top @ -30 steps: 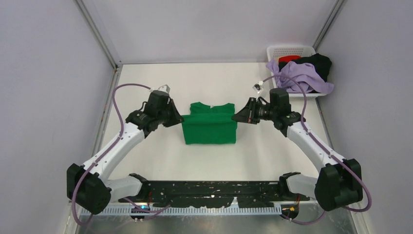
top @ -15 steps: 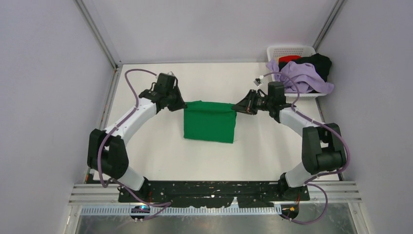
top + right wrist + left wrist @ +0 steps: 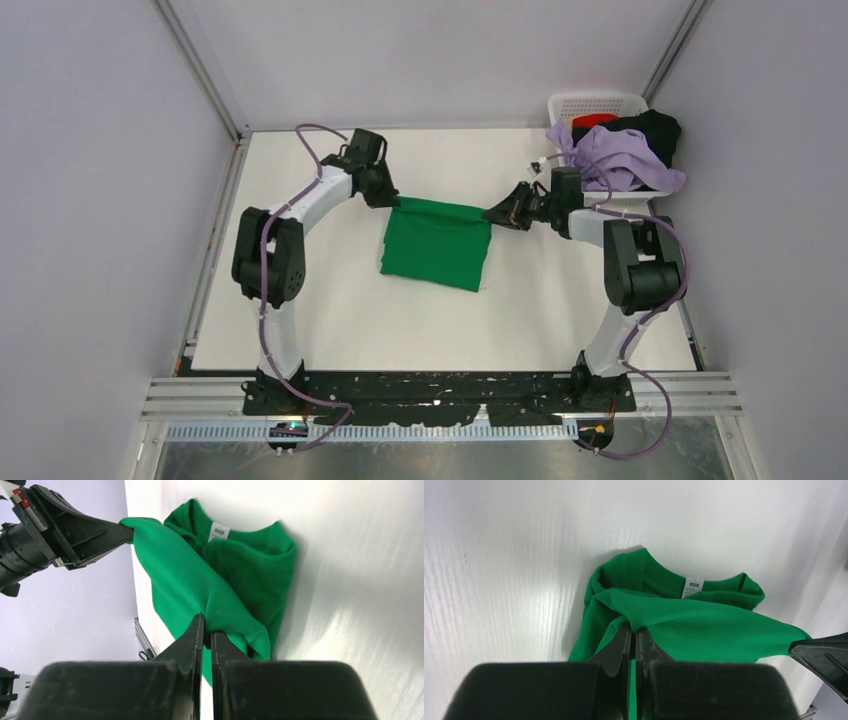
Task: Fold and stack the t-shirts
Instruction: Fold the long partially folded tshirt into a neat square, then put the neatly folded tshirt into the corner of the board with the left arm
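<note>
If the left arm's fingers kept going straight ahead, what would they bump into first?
Probably the green t-shirt itself: the left arm's fingers are shut on its edge, and the collar part lies just ahead on the table. Depth is hard to judge.

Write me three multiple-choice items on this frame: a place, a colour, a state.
1. The white basket sits at: A) far right corner B) far left corner C) near edge.
2. The t-shirt between the left hand and right hand is: A) red B) green C) black.
3. The left hand is: A) open B) shut on the t-shirt C) shut, empty.
Answers: 1A, the top view shows it there; 2B, green in every view; 3B, it pinches the cloth.
</note>
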`<state>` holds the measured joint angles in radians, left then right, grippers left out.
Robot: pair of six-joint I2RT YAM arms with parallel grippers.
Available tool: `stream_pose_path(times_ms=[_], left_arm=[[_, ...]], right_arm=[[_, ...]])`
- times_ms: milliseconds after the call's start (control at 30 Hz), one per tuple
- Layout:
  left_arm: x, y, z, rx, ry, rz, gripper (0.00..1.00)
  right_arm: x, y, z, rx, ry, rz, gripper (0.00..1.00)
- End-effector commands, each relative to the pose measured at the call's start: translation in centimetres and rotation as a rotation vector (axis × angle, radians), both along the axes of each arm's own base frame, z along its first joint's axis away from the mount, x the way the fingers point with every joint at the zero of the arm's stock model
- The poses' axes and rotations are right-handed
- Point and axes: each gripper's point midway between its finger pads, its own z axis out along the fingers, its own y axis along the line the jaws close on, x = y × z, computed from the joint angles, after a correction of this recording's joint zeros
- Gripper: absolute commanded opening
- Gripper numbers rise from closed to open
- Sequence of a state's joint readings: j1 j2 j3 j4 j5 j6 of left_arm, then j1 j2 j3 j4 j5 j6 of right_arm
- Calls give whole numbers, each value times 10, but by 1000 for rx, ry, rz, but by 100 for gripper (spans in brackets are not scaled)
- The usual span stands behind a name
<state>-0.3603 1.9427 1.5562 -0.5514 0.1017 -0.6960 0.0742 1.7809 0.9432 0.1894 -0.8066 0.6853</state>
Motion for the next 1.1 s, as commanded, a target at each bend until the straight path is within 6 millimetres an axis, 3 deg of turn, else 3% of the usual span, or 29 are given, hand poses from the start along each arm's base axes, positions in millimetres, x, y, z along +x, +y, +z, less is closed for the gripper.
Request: stream_pose_path(times_ms=[0,67,100,167,200,233,267,300,467,567,667,800,933,1067], left_arm=[[25,10,0,28,-13,18,0],[32,8,-3,16,1,17,1],[35,3,-3,-3,4,-6,9],[38,-4,0,-45,16,-41,44],[39,-7,4,-58,15,-53,61],[40,-8,8,-64,11,-58,80],[40,-8,15,-68,1,-62,92],[38,-8,22,-73,-11,-69,98],[17,-20,57,-168,-98,-162,100],[-5,-35,62,-242,-123,-240,100],[-27,-42,48,-243,-90,-280,100],[-32,-18,15,-101,-46,-222,100],[-32,5,-18,41,32,-189,100],[-28,-1,-42,38,87,-206,99]], right_arm=[[34,-4,6,2,-74,-7,5],[42,-4,-8,-6,-54,-15,10],[50,-5,-5,-14,-66,-25,13],[60,-5,-8,-25,-55,-28,36],[63,-7,-11,-37,-48,-36,56],[67,-8,-9,-50,-47,-37,68],[70,-10,-7,-70,-51,-54,95],[69,-12,-6,-87,-47,-58,100],[53,-18,19,-148,-101,-77,95],[27,-7,18,-190,-105,-39,95],[-1,12,24,-195,-130,21,96],[-40,23,15,-207,-96,76,96],[-63,9,12,-278,-103,57,95],[-75,-17,20,-412,-142,-4,96]])
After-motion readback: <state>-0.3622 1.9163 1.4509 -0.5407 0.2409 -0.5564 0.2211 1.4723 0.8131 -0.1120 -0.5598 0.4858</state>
